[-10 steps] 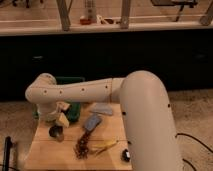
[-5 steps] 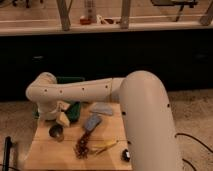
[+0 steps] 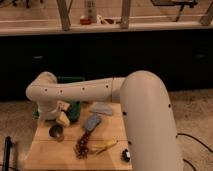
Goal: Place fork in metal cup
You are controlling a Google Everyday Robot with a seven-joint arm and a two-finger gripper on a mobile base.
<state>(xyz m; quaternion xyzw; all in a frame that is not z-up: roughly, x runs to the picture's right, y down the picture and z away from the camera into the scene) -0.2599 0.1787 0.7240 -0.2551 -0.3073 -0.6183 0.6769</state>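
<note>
Though I cannot tell whether it grips anything, my one gripper (image 3: 63,116) hangs near the worktop's (image 3: 114,131) left edge, one metal cup (image 3: 56,132) just beside it.

Cream gripper (image 3: 62,115) over pale wooden table (image 3: 47,154). Dull-grey metal cup (image 3: 56,132), dark inside, just in front of gripper. Green bin (image 3: 69,80) directly behind gripper.

Warm light is falling from above, and my pale arm (image 3: 145,115) is glowing brightest of all. The cabinet front (image 3: 150,55) behind is sitting in deep dark. My gripper (image 3: 61,115) is hanging in my arm's shade over the left side of the table (image 3: 45,156).
</note>
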